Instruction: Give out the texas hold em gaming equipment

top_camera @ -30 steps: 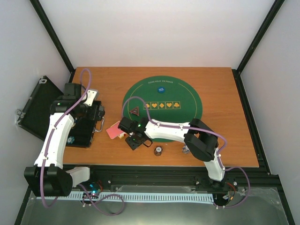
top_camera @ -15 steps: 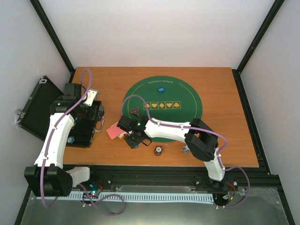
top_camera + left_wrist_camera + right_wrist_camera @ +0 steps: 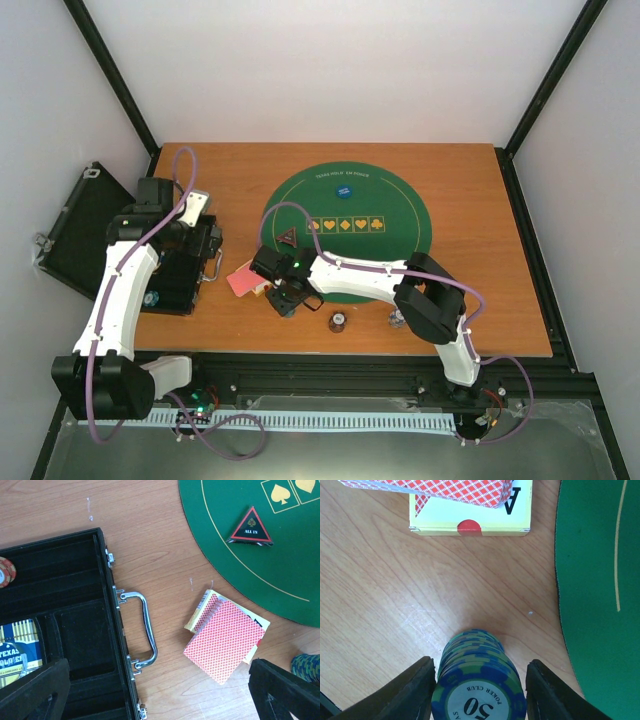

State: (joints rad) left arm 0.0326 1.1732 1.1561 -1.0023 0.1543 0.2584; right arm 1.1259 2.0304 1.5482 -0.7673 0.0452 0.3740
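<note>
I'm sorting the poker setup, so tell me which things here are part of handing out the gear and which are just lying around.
Part of the job: playing cards, chip stack, triangle marker, blue button.

Also part of the job: black case, green mat, yellow card box.

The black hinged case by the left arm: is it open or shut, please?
Open: the black hinged case shows its inner compartments, and its lid lies folded back to the left.
</note>
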